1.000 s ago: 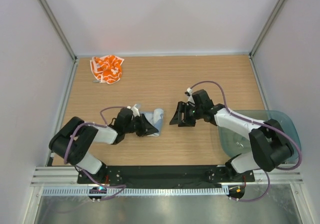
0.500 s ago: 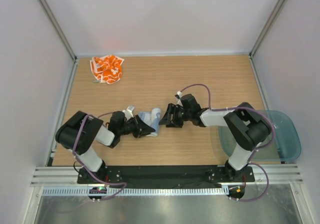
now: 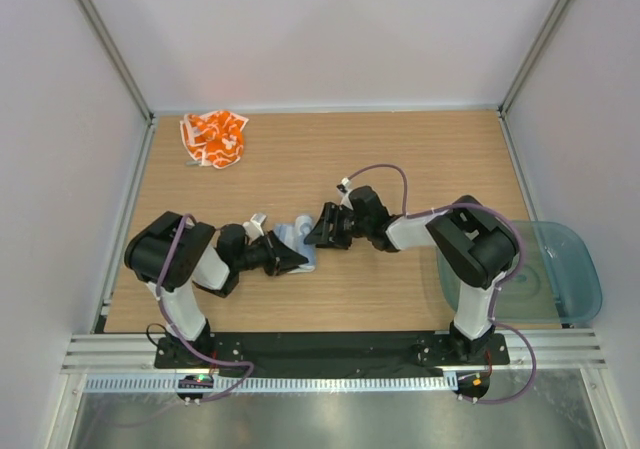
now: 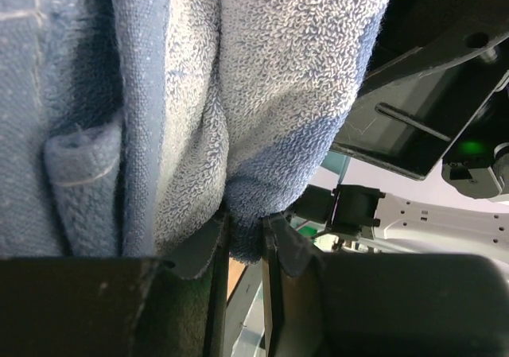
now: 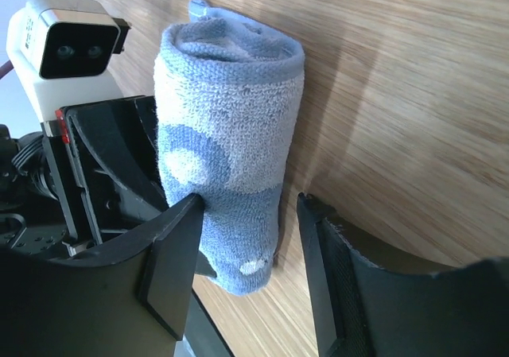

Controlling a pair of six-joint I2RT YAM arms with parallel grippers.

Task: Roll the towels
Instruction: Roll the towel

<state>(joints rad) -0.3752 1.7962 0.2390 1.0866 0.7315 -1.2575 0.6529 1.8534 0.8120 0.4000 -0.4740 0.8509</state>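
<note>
Centrally on the table, the left gripper pinches the rolled grey-blue towel while the right gripper, jaws spread, straddles it, probably to close next; the orange towel lies crumpled far left

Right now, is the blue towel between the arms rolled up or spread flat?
Rolled up. In the right wrist view the blue towel forms a thick tube; the left gripper pinches its edge.

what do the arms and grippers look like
Both the left arm and right arm have white links between bulky black joints, each with a thin mauve cable alongside. The left gripper and right gripper are black with flat angular fingers. A white two-lens camera sits on the left wrist.
</note>
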